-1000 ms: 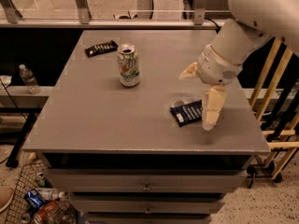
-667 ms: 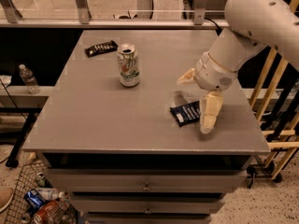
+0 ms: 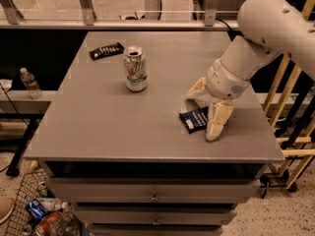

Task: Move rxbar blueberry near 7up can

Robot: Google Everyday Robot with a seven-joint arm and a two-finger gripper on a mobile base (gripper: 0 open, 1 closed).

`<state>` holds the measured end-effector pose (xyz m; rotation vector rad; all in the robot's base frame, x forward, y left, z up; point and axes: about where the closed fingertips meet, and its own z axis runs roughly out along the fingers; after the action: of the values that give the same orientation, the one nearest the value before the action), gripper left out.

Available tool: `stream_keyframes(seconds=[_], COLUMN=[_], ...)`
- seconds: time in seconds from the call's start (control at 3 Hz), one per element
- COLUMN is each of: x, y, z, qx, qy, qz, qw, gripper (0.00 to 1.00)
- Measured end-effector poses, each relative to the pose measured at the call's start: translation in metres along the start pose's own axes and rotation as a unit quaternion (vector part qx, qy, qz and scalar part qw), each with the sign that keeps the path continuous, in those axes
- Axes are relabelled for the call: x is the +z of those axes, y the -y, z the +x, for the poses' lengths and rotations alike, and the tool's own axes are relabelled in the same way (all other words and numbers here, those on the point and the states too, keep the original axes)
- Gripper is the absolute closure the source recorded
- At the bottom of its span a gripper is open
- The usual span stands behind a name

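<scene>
- Camera view looks down on the grey counter, which carries everything that matters to my task.
- My arm is white and bulky. It comes in from the upper right and bends down over the right half of the counter.
- Drawers run across the front under the counter.
- A wire basket of cans and bottles stands on the floor at the lower left.
- My hand hangs low over the counter's right front part. It is spread wide and pinches nothing.
- One of the fingers points out to the far left side, and the other slants down toward the front edge.
- The 7up can stands upright near the middle of the counter toward the back, well apart from my hand.
- A water bottle stands on a lower ledge to the left, off the counter.
- The rxbar blueberry lies flat on the counter in the gap between my two fingers.
- Its right end is hidden behind the nearer finger. I cannot tell whether they touch.
- The farther finger is above and behind the bar.
- The bar lies to the right of the can and nearer the front, with bare counter between them.
- A black bar wrapper lies flat at the back left, beyond the can.
</scene>
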<state>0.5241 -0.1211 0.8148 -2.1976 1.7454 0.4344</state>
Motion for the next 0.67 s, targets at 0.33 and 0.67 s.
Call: stream_keyframes(seconds=[0.33, 0.67], x=[-0.0047, -0.0079], y=[-0.0005, -0.0024], z=[-0.0004, -0.0013], qx=[0.001, 0.002], qy=[0.006, 0.008], qz=[0.007, 0.010], qw=[1.0000, 0.9999], gripper=[0.41, 0.64])
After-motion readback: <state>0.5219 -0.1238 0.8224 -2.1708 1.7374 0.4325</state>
